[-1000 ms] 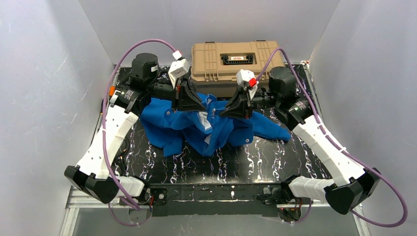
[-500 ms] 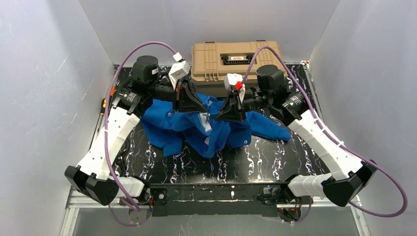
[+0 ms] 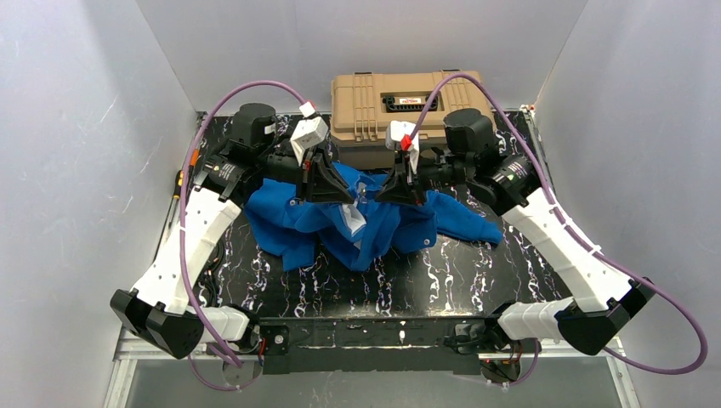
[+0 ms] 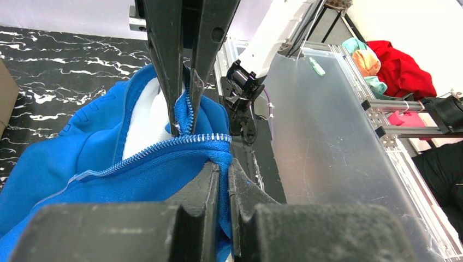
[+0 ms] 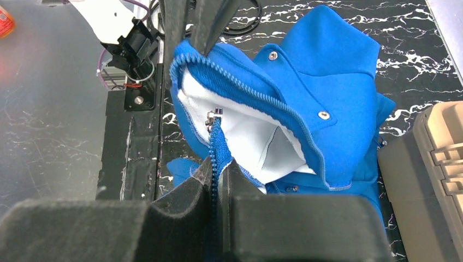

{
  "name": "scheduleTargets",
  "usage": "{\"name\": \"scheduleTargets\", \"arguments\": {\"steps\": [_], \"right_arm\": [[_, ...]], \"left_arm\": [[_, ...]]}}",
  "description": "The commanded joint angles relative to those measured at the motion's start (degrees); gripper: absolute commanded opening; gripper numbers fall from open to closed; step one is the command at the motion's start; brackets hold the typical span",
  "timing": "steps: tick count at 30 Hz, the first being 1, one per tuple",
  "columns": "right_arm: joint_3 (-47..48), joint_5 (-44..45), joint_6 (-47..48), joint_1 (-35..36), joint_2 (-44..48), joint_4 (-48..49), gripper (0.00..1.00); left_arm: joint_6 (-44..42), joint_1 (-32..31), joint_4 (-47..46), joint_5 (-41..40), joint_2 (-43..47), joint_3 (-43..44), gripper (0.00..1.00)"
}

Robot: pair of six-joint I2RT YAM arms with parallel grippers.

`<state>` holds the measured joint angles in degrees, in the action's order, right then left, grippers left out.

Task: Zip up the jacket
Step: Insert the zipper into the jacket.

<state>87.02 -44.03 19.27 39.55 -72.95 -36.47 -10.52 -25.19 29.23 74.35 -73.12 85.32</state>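
Looking at the jacket (image 3: 374, 223) lying bunched up on the back half of the table (image 3: 476, 276), right in front of the case (image 3: 406, 104), maybe touching it, hard to tell. Seeing the front gaping open and showing off the pale lining (image 5: 245, 136), with the zipper (image 4: 164, 146) not done up. Spotting the little metal slider (image 5: 214, 114) sitting on one zipper edge in the right wrist view, plus a couple of snaps (image 5: 324, 115) on the blue flap beside it. Finding the left gripper (image 3: 347, 198) clenched tight on one front edge of the jacket, pinching the blue cloth right at the zipper teeth and holding that bit up off the table. Finding the right gripper (image 3: 384, 197) clamped on the other front edge, biting down on the zipper strip with the teeth running between its fingers. Noticing both grippers hanging close together over the middle of the jacket, pointing at each other but not touching. Catching the rest of the jacket spilling out to the left and right across the table.
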Motion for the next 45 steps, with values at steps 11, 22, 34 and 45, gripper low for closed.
{"name": "scheduleTargets", "arguments": {"steps": [11, 22, 34, 45], "right_arm": [[5.33, 4.37, 0.95, 5.07, -1.66, -4.52, 0.01], [7.17, 4.88, 1.26, 5.27, -1.32, -6.48, 0.01], [7.33, 3.89, 1.48, 6.14, -1.47, -7.31, 0.01], [8.54, 3.94, 1.59, 6.42, -1.41, -7.55, 0.01]], "left_arm": [[-4.33, 0.02, 2.06, 1.36, 1.66, -0.61, 0.0], [-9.35, -0.02, 6.04, 0.72, 1.91, -0.63, 0.0], [-10.03, -0.04, 6.19, 0.19, 1.62, -0.5, 0.0], [-10.27, -0.03, 6.67, 0.27, 1.72, -0.58, 0.0]]}}
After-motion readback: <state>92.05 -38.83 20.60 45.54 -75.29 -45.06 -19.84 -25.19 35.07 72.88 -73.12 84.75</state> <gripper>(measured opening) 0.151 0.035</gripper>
